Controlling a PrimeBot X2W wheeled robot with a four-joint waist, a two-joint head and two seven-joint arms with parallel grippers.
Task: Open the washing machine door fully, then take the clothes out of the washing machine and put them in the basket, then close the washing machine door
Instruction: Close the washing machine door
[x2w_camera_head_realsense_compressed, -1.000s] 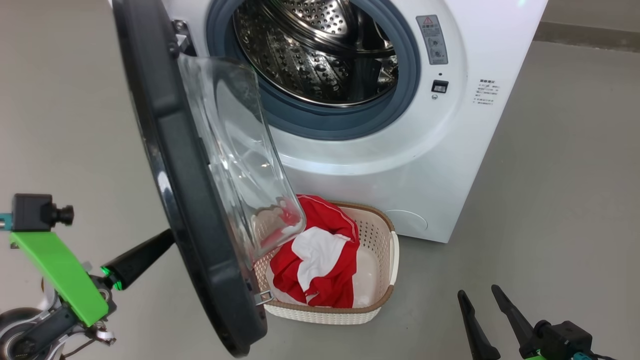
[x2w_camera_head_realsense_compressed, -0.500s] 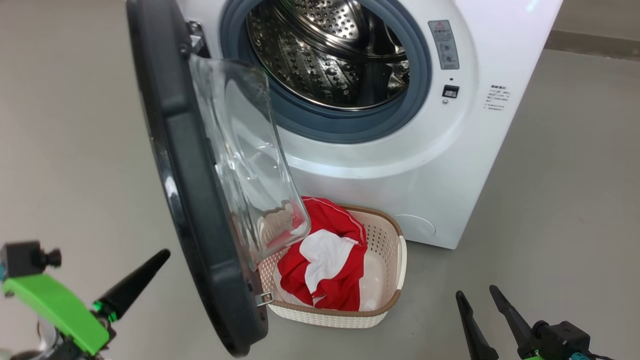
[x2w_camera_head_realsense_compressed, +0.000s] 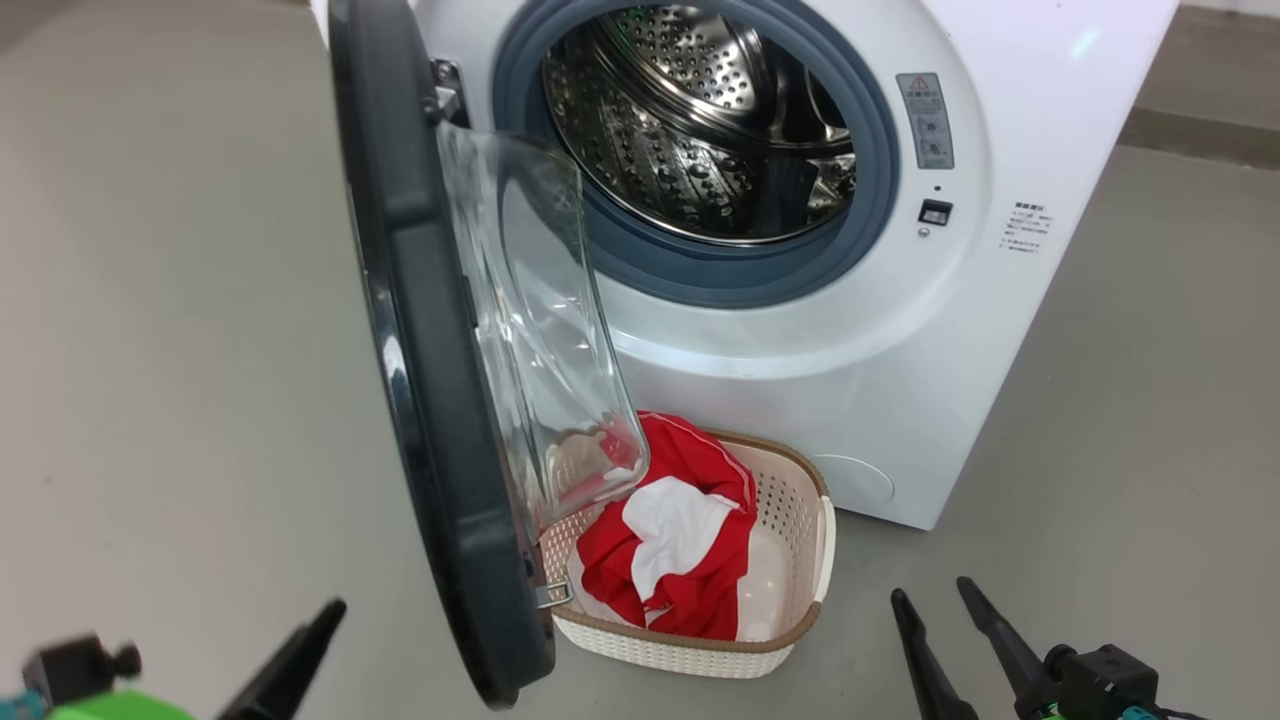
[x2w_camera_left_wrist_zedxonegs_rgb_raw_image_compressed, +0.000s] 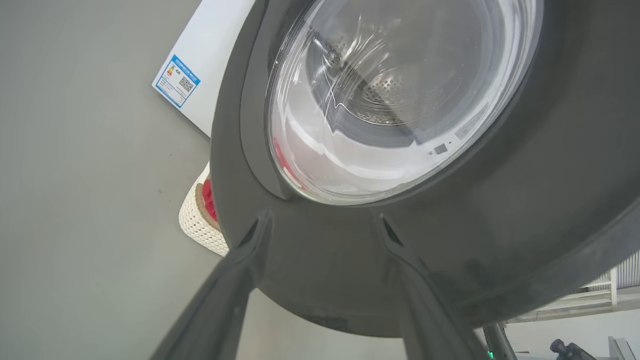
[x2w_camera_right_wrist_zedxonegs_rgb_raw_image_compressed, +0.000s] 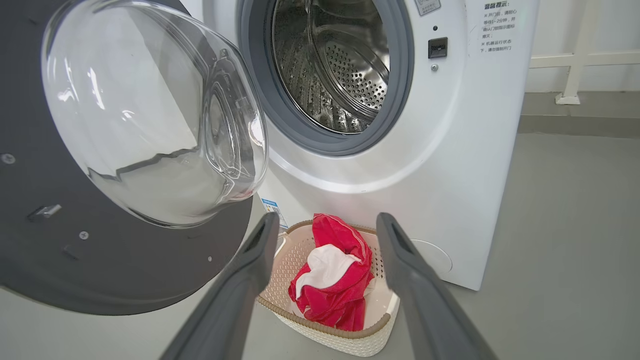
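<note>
The clothes (x2w_camera_head_realsense_compressed: 690, 560) lie in the basket (x2w_camera_head_realsense_compressed: 700, 652) (washing machine door (x2w_camera_head_realsense_compressed: 430, 350) open).

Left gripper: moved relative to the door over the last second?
Yes. In the head view the left gripper has backed away from the washing machine door, down and left: its fingertip was at the rim, now floor shows between.

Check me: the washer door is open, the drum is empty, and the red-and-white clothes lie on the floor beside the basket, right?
Not quite: the clothes lie inside the basket, not beside it, as the head view shows. The door is open and the drum is empty, as you said.
</note>
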